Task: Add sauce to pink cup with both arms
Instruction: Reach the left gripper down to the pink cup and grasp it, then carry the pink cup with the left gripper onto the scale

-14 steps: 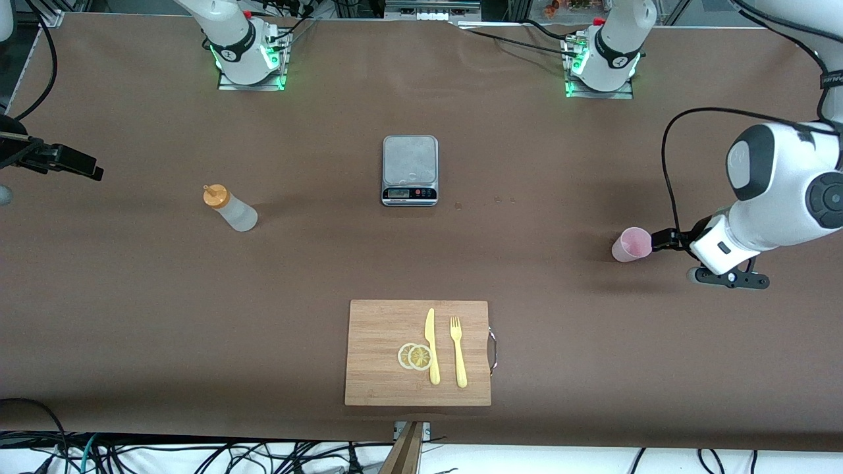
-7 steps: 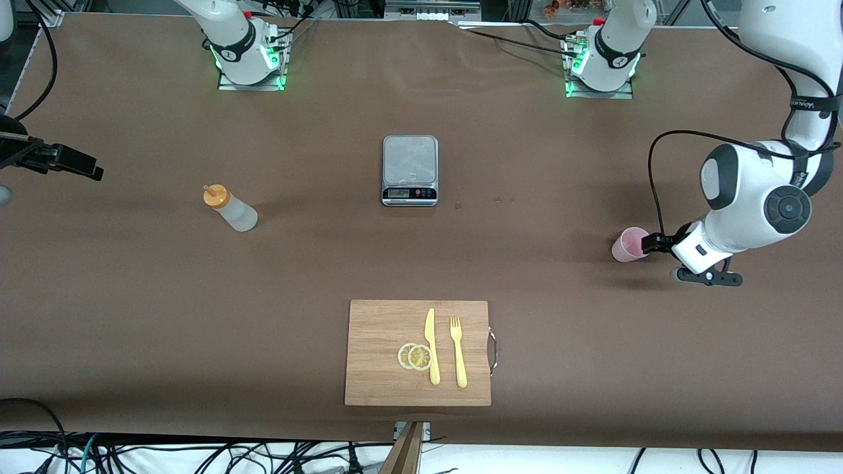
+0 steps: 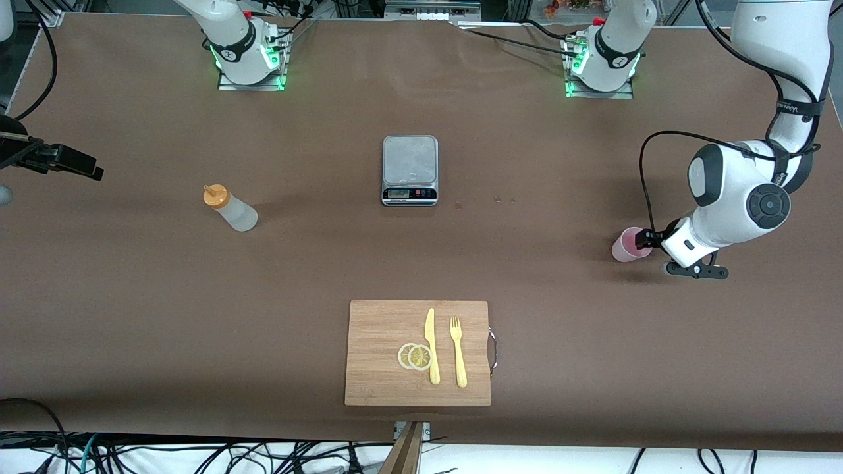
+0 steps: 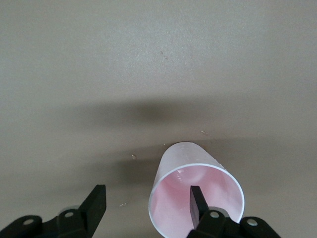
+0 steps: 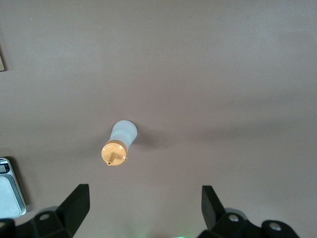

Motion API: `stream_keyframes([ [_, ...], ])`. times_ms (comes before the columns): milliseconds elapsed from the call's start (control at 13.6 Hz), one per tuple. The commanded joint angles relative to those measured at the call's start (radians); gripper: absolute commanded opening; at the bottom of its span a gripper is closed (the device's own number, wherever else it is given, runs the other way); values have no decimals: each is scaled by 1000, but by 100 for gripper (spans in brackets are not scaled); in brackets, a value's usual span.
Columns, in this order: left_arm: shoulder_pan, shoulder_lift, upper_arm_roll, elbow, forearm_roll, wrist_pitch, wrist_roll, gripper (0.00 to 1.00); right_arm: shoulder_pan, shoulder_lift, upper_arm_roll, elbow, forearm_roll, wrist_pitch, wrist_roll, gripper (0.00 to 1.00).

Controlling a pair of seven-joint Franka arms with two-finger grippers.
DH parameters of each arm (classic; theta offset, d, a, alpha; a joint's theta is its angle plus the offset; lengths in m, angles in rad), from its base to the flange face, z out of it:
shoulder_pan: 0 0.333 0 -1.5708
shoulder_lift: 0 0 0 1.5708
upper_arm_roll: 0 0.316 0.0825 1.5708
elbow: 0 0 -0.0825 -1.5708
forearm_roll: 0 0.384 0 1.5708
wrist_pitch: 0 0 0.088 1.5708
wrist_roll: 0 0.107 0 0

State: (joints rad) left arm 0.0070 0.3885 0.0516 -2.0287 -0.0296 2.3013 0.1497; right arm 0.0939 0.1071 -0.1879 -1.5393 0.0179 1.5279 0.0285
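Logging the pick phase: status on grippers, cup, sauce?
Left gripper open, straddling pink cup wall. Right gripper open, above sauce bottle. Nothing in the way.

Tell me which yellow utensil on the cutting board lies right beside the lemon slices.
The knife: its blade runs along the lemon slices on the cutting board. The fork lies apart from them, with the knife in between.

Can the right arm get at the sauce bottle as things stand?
Probably yes: the right gripper hangs open above the sauce bottle, which stands alone on bare table with nothing beside it.
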Motion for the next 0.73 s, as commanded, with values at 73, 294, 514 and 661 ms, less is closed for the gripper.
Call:
stream_keyframes([
  [73, 2, -8, 2, -19, -30, 18, 27, 39, 1, -14, 2, -12, -3, 6, -5, 100],
  [294, 2, -2, 2, -18, -58, 17, 27, 0, 1, -14, 2, -12, -3, 5, -5, 100],
  [514, -7, -8, 1, -2, -58, 7, 24, 0, 1, -14, 2, -12, -3, 6, -5, 100],
  [661, -24, -17, -12, 51, -58, -52, 16, 0, 1, -12, 2, -12, -3, 6, -5, 100],
])
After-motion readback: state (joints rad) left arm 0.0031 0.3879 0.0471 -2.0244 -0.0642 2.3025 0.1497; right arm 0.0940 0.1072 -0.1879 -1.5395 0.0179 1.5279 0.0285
